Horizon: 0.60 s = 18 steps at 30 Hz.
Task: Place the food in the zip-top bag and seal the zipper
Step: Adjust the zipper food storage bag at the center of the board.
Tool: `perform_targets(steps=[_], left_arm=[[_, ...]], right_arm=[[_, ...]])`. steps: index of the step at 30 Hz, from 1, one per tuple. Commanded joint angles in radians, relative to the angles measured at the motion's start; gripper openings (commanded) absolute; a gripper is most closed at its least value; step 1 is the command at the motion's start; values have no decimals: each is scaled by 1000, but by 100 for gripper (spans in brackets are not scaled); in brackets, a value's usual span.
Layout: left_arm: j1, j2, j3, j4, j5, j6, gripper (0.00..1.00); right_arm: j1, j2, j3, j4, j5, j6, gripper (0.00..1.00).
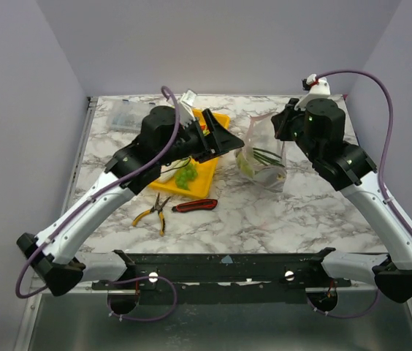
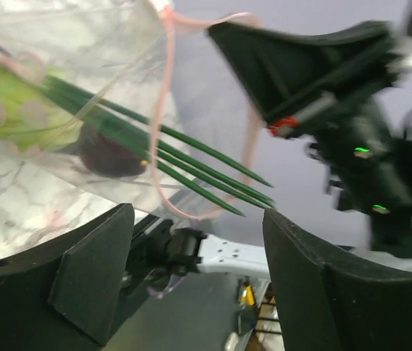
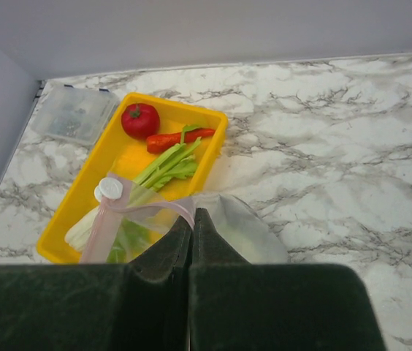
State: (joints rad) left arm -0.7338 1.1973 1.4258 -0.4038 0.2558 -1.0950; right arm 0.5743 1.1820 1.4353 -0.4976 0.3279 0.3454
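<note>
The right gripper (image 3: 193, 216) is pinched shut on the mouth edge of the zip-top bag (image 1: 266, 157) at its fingertips, while the left gripper (image 2: 197, 213) gapes wide and empty, the leek (image 2: 191, 167) leaves poking from the bag just ahead of its jaws.

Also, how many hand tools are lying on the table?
2. Pliers on the near side of the yellow tray, and a knife just right of them. The arms may hide more.
</note>
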Motion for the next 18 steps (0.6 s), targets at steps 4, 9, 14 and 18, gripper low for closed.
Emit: perform_targets(steps=[4,9,14,18], left_arm=[[-25,166,61,-99,-14,144,63],[-40,243,120,-84,56,156,30],[-49,218,213,-65,155,130,0],[-72,174,213,-3,259,-14,0]], right_arm=[[4,-7,53,-25,-40,40,1],[4,-5,64,-44,-42,38,1],[4,22,181,-186,68,-35,1],[4,62,390,-353,71,-67,1]])
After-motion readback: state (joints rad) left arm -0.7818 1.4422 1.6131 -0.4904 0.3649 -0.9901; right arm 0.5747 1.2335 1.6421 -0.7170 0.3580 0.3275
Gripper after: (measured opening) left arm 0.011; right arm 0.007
